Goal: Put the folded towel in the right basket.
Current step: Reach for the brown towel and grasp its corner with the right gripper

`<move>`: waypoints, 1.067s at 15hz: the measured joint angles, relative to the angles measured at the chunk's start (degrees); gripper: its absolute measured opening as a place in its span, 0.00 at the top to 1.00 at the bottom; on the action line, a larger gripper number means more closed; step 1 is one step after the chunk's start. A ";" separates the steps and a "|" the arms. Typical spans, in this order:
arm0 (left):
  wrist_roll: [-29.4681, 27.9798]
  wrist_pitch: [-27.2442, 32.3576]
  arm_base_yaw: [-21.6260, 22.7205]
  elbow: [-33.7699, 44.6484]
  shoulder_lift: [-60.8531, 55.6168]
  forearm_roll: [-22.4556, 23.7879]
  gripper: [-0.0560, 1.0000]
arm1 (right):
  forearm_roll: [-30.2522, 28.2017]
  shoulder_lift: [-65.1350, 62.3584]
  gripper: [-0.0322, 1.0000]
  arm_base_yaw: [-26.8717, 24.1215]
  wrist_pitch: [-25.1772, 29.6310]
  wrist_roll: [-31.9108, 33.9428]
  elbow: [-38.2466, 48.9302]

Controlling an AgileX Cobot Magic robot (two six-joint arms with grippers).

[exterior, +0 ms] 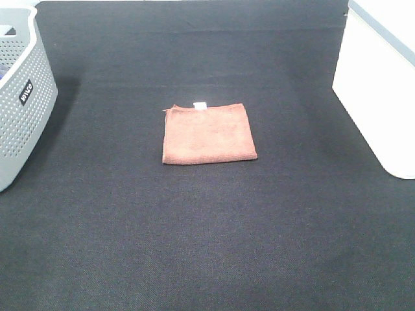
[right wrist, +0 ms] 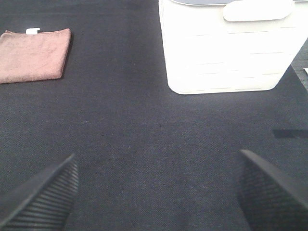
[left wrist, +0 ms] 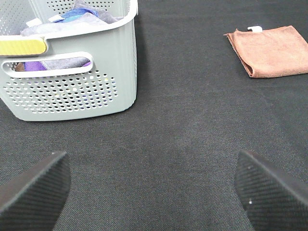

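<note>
The folded brown square towel [exterior: 209, 133] lies flat on the black cloth table [exterior: 207, 259], with nothing touching it. A tiny white tag [exterior: 201, 104] sticks out from its far edge; I cannot read it. Both wrist cameras cut off part of the towel at the picture's edge.

The left gripper [left wrist: 154, 190] has its two black ribbed fingers [left wrist: 33, 190] spread wide, holding nothing. The towel [left wrist: 272, 50] is far out in front of them, off toward the right arm's side. The right gripper [right wrist: 156, 192] also has its fingers [right wrist: 43, 197] spread wide and bare. The towel [right wrist: 33, 54] is far ahead of them, off toward the left arm's side. Only the finger tips show, and the high camera shows no arms.

The white plastic basket [right wrist: 224, 53] stands ahead of the right fingers, well apart from the towel. Its top is cut off, so I cannot see inside. The grey plastic basket with small holes [left wrist: 72, 91] stands ahead of the left fingers, with purple and blue cloths [left wrist: 82, 14] heaped inside. Its black label [exterior: 24, 91] has white letters too small to read.
</note>
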 joint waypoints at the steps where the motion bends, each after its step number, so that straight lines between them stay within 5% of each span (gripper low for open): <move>1: 0.00 0.00 0.00 0.00 0.00 0.00 0.12 | 0.00 0.00 0.17 0.00 0.00 0.00 0.00; 9: 0.00 0.00 0.00 0.00 0.00 0.00 0.12 | 4.01 23.49 0.17 0.00 -13.87 0.00 -4.93; 16: 0.00 0.00 0.00 0.00 0.00 0.00 0.12 | 12.03 60.85 0.18 0.00 -15.53 -9.51 -26.70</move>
